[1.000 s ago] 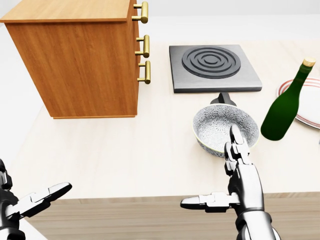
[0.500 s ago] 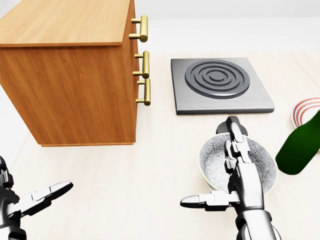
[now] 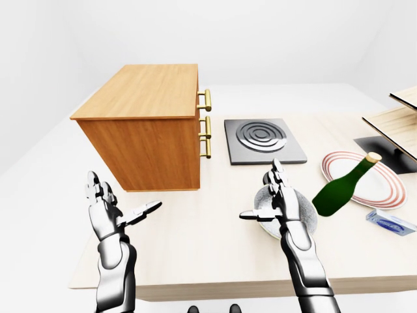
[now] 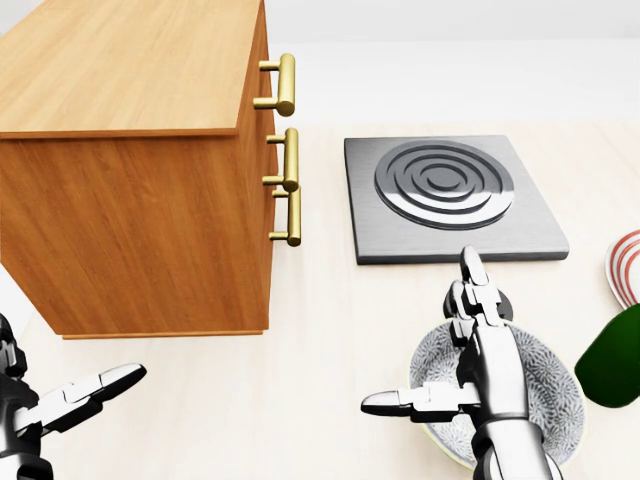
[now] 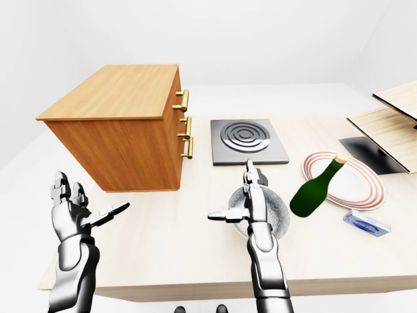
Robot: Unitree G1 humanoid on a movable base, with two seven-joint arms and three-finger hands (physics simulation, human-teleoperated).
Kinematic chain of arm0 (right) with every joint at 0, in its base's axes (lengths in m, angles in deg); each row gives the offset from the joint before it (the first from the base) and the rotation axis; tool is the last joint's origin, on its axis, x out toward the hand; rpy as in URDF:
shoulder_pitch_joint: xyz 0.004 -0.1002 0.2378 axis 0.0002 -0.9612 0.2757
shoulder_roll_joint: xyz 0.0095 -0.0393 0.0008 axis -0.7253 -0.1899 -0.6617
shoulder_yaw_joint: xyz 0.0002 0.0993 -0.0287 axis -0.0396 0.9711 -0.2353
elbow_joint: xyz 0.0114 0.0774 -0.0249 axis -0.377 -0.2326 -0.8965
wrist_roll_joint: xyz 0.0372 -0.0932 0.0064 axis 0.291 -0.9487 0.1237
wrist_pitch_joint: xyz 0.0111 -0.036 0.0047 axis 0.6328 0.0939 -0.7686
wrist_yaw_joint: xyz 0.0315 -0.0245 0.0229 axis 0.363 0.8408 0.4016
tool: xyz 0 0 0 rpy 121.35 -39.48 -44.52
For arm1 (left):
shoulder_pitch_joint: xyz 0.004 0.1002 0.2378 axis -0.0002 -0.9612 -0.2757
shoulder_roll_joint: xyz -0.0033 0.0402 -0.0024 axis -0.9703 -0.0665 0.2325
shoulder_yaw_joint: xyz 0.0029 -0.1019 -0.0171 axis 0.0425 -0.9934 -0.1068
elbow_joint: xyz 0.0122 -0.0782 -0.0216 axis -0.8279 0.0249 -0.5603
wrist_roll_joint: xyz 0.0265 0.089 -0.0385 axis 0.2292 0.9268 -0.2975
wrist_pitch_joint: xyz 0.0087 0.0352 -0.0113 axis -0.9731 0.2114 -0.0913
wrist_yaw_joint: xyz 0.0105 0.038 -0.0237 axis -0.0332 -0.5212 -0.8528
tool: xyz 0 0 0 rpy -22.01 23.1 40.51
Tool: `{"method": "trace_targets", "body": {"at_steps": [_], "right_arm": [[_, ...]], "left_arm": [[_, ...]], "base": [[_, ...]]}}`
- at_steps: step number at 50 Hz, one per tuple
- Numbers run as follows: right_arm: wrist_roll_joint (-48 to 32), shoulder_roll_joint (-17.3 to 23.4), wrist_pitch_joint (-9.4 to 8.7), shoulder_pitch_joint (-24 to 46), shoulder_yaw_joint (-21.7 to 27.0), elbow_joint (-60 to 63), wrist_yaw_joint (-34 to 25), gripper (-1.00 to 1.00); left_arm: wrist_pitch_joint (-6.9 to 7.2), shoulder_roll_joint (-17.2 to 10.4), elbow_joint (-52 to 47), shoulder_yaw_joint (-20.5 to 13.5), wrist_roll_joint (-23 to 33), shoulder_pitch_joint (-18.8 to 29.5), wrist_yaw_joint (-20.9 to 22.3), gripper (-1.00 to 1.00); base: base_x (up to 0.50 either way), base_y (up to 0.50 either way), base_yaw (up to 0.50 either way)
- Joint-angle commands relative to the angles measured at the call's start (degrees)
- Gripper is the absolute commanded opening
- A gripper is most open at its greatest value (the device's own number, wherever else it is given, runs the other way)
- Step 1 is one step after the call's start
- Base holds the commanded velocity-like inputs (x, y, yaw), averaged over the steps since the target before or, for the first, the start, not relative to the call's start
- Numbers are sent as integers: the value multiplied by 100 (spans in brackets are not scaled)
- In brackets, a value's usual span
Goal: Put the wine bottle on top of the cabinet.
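Observation:
The green wine bottle [image 3: 340,190] with a tan cork stands on the light table by the striped plate [image 3: 384,188], its neck pointing to the upper right of the left-eye view. Only its base [image 4: 615,362] shows at the right edge of the head view. The wooden cabinet [image 3: 144,124] with brass handles [image 4: 286,165] fills the upper left, and its flat top is bare. My right hand [image 3: 267,195] hovers open over a patterned pan, left of the bottle and apart from it. My left hand [image 3: 122,203] is open and holds nothing, below the cabinet.
A grey hob plate [image 4: 450,195] with dark rings lies right of the cabinet. The patterned pan [image 4: 555,395] sits below it, partly under my right hand. A blue packet [image 3: 391,223] lies below the striped plate. Wooden shelves [image 3: 397,120] stand at the far right.
The camera has moved closer to the table: cabinet, hob and pan have grown and slid down in the head view, and the bottle has shifted to its right edge. Both hands keep their pose.

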Motion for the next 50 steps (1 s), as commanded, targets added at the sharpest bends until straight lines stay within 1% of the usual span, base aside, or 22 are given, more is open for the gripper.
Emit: {"method": "trace_targets", "body": {"at_steps": [1,15,21,23,24,29,30,31,32,34,35,36,38,39,40,44,47,48,50], "right_arm": [[-17,-3,12,-2,-2,-23,27,100],[-18,-5,28,-1,0,-23,64,100],[0,3,7,-9,-2,-24,34,100],[9,0,18,-15,1,-17,31,100],[-11,-6,53,-41,0,32,56,100],[-49,-10,54,-71,15,69,130,100],[16,-36,-1,-120,94,177,235,100],[25,-33,-5,-123,94,184,246,100],[-90,-6,-57,-174,89,302,328,100],[-124,-10,-77,-199,113,407,401,100],[-68,-36,-267,-236,199,661,527,100],[-14,-46,-328,-271,228,813,564,100],[-23,-89,-386,-349,314,1087,817,100],[-16,-83,-389,-353,310,1098,833,100],[-25,-107,-358,-387,361,1198,977,100],[13,-157,-96,-519,524,1289,1389,100],[38,-147,-58,-547,583,1334,1521,100],[19,-141,7,-586,626,1397,1588,100],[40,-153,61,-629,721,1490,1721,100]], "left_arm": [[0,-3,-10,0,12,-21,-12,100],[0,-6,29,-5,1,-14,-7,100],[0,-3,16,-2,5,-24,-8,100],[0,-4,23,-3,6,-20,-8,100],[0,-4,22,-2,7,-20,-9,100],[0,-2,3,-5,9,-28,-20,100],[0,-3,12,-7,11,-24,-21,100],[0,-3,12,-7,12,-24,-21,100],[0,-2,18,-12,3,-28,-19,100],[0,-3,20,-16,-3,-27,-17,100],[0,-3,18,-13,-3,-24,-21,100],[0,-4,22,-14,-6,-19,-22,100],[0,-6,30,-18,-16,-15,-21,100],[0,-6,30,-18,-17,-15,-22,100],[0,-6,30,-18,-18,-17,-22,100],[0,0,-14,-20,-23,-47,-16,100],[0,3,-10,-22,-24,-49,-10,100],[0,3,-8,-22,-20,-47,-13,100],[0,3,3,-21,-17,-42,-14,100]], "base": [[0,0,0],[0,0,0],[0,0,0],[0,0,0],[0,0,0],[0,0,0],[0,0,0],[0,0,0],[0,0,0],[0,0,0],[0,0,0],[0,0,0],[0,0,0],[0,0,0],[0,0,0],[0,0,0],[0,0,0],[0,0,0],[0,0,0]]}}
